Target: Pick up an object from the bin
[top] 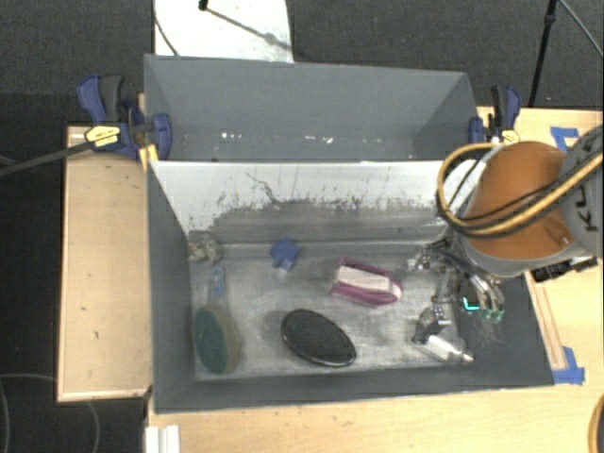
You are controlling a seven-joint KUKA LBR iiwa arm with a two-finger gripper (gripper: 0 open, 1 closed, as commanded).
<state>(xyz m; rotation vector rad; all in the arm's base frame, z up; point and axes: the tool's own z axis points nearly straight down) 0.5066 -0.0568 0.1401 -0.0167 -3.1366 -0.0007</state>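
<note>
The grey metal bin (179, 281) holds a few loose things spread over its floor, well apart from one another. The arm comes in from the right, its rounded orange wrist cover (514, 206) looped with black and yellow cables (458, 192), and it hangs above the bin's right end. Below it the claw (432, 333) is low in the front right part of the bin, close to the floor. Whether the claw is released or clenched cannot be told, as its tip is a tangle of dark metal parts. A small pale silvery piece (451, 349) lies on the floor just at the claw's lower end; it is not clear whether the claw touches it, or whether it is a loose thing at all. The nearest plain thing is a purple and white block with rounded edges (366, 284), lying to the claw's left near the middle of the bin and apart from it. Further left and nearer the front lies a smooth black oval stone-like lump (318, 338). By the left wall stands a dark green oval disc (212, 340), tilted on its edge. Towards the back lies a small blue crumpled bit (283, 251).
</note>
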